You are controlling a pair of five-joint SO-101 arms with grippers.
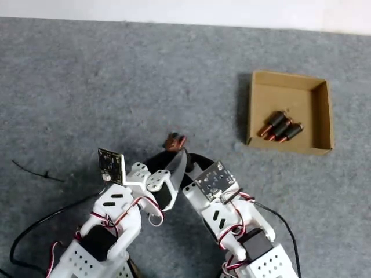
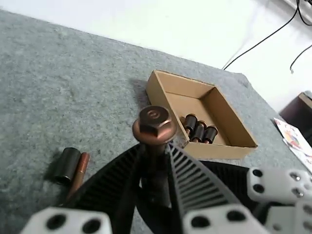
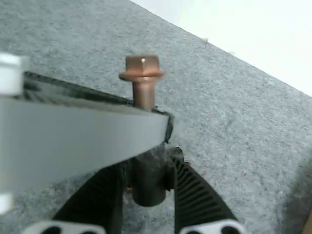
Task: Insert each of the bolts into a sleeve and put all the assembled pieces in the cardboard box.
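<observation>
Closest to the overhead camera are my two arms, coming up from the near edge of the grey carpet (image 1: pixel 87 75) and meeting tip to tip. The left gripper (image 1: pixel 175 157) points at a copper bolt (image 1: pixel 175 141) whose head shows just past its fingers, and the right gripper (image 1: pixel 191 165) sits right beside it. Off to the right, well apart from both, the cardboard box (image 1: pixel 320 116) holds three assembled pieces (image 1: pixel 281 125) lying side by side. On the left wrist camera I see the left gripper (image 2: pixel 155 151) clamped on the shank of the bolt (image 2: pixel 154 127), which stands upright with its hex head above the black ribbed fingers (image 2: pixel 190 175). Beyond it is the cardboard box (image 2: pixel 224 151) with the assembled pieces (image 2: pixel 197 129) against its near wall. A second sleeve (image 2: pixel 67 165) and a second bolt (image 2: pixel 80 169) lie together on the carpet near the gripper; I cannot tell whether that bolt is inside the sleeve or just beside it. On the right wrist camera the right gripper (image 3: pixel 148 170) is closed around a black sleeve (image 3: pixel 148 187), held upright directly under the bolt (image 3: pixel 142 78), with a grey finger (image 3: pixel 73 141) of the left gripper crossing between them.
</observation>
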